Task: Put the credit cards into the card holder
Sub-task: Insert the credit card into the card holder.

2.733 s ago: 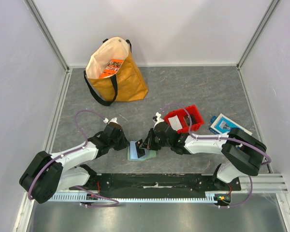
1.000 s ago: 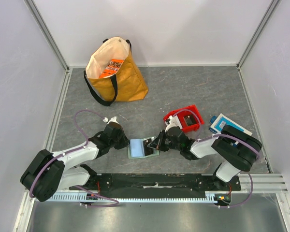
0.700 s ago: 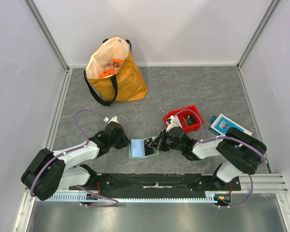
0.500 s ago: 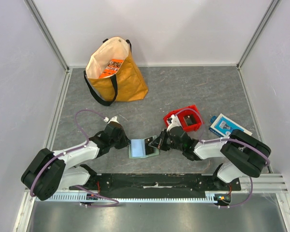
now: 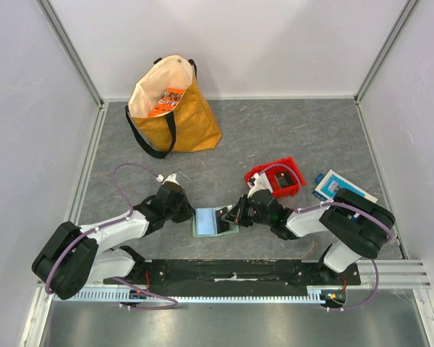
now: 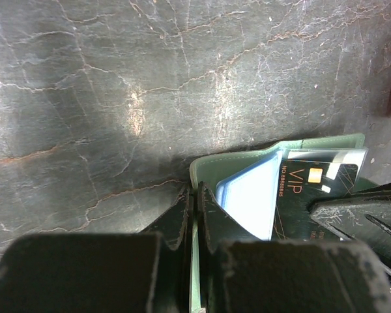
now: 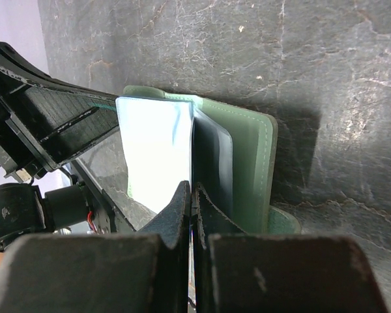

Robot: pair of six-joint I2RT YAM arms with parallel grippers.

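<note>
- While it lies open on the grey marbled tabletop, the pale-green square folding card holder sits between the two arms.
- Left gripper is clamped on the holder's left cover edge.
- Right gripper is pinched tight on the edge of a dark "VIP" plastic card, which lies against the holder's right-hand side.
- A light blue rectangular sleeve page of the holder stands tilted up at the fold, between both grippers.

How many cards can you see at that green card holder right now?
1: a dark VIP card, lying beside the light blue sleeve page at the middle of the card holder. More may be hidden in pockets.
</note>
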